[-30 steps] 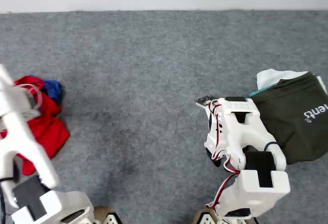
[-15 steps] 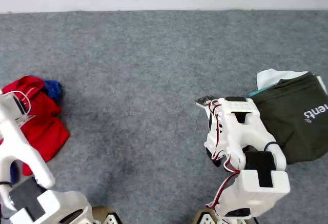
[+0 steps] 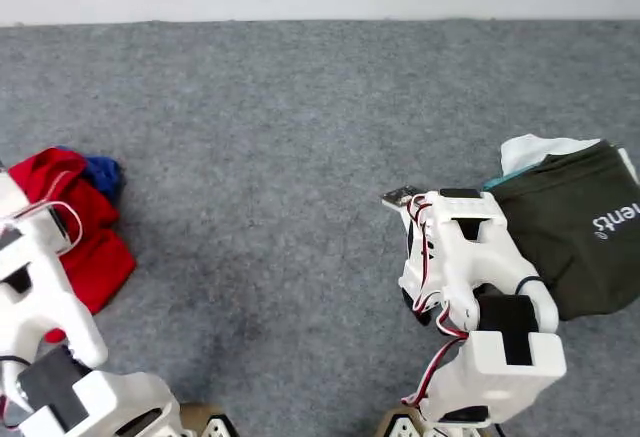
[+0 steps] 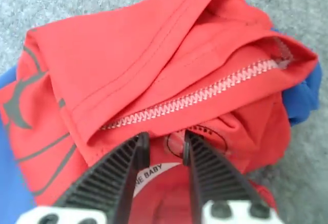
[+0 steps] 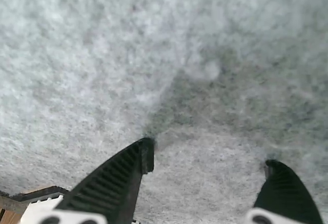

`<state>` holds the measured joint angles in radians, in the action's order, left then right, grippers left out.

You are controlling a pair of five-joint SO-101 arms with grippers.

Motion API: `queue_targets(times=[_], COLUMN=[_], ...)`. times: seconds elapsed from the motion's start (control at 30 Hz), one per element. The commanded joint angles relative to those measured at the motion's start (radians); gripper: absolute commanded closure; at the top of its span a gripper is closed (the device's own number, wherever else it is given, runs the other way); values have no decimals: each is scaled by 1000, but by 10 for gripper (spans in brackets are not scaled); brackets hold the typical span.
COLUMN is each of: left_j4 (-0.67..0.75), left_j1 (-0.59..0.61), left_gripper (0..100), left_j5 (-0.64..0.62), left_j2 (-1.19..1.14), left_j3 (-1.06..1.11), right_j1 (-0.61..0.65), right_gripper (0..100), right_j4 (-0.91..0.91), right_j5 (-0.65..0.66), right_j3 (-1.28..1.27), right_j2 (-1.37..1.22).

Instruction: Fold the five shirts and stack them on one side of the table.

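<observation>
High view shows a dark green shirt (image 3: 575, 227) lying flat on one side of the grey table (image 3: 300, 107). A white shirt (image 3: 535, 149) sticks out from under it. A thin bit of teal cloth (image 3: 494, 183) peeks out there too, and it may be a third shirt. I think that pile is the folded stack, so part of the job looks done.

On the other side, well apart from the stack, a red shirt (image 3: 85, 247) lies in a messy heap. A blue shirt (image 3: 103, 172) pokes out from under it. These two are not folded yet, so they are what is left.

Left wrist view shows the left claw (image 4: 164, 144) right at the red shirt, by the neck label. Its jaws are only a little bit apart. I cannot tell if any cloth is pinched.

The right claw (image 5: 210, 157) is spread wide over bare table and holds nothing. The stack is just beside that arm.
</observation>
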<state>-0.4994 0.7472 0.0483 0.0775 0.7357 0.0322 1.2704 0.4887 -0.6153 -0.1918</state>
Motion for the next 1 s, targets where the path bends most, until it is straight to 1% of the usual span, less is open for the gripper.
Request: queue_targets(times=[0.0,0.13,0.2,0.27,0.4,0.47,0.53,0.63,0.8,0.87,0.97], left_j4=[140,227,222,218,213,169,68,-146,-549,-652,-730], left_j1=[-5,-35,-54,-72,-95,-97,-97,-97,-97,-97,-118], left_gripper=[878,882,909,983,989,989,989,989,988,987,979], left_j5=[11,11,11,11,9,9,9,-9,-158,-187,-190], left_j2=[5,5,5,11,15,17,17,17,12,6,6], left_j3=[53,119,122,120,120,104,45,-102,-401,-493,-538], right_j1=[13,13,13,13,13,13,13,13,13,13,13], right_gripper=[680,680,680,680,680,680,680,680,680,680,680], right_j4=[-70,-70,-70,-70,-70,-70,-70,-70,-70,-70,-70], right_j5=[29,28,28,28,28,28,28,28,28,28,28], right_j3=[-25,-25,-25,-25,-25,-25,-25,-25,-25,-25,-25], right_j2=[-16,-16,-16,-16,-16,-16,-16,-16,-16,-16,-16])
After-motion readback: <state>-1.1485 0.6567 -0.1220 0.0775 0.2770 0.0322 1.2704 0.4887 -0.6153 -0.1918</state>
